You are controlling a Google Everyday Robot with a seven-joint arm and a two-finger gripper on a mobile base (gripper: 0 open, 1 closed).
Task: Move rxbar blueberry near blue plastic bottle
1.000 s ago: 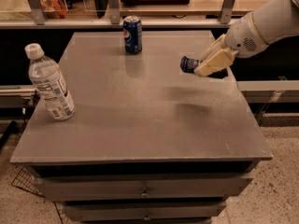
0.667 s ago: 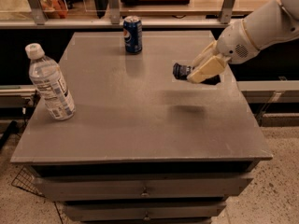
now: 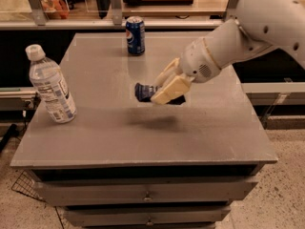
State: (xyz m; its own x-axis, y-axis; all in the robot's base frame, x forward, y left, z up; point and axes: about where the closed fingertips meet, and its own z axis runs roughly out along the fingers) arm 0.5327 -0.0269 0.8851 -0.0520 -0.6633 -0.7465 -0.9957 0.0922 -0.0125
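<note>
My gripper (image 3: 162, 90) is above the middle of the grey table (image 3: 109, 137), reaching in from the right on a white arm. It is shut on the rxbar blueberry (image 3: 143, 92), a dark navy bar whose end sticks out to the left of the cream fingers (image 3: 170, 89). The bar is held off the surface; its shadow lies on the table below. The blue plastic bottle (image 3: 50, 85), clear with a white cap and printed label, stands upright near the table's left edge, well to the left of the gripper.
A blue Pepsi can (image 3: 135, 35) stands at the back of the table, behind the gripper. A glass-fronted counter runs along the back. Drawers (image 3: 147, 194) sit under the tabletop's front edge.
My gripper has carried the bar leftward from the table's right side to above its middle, closer to the bottle. The bottle and can have not moved.
</note>
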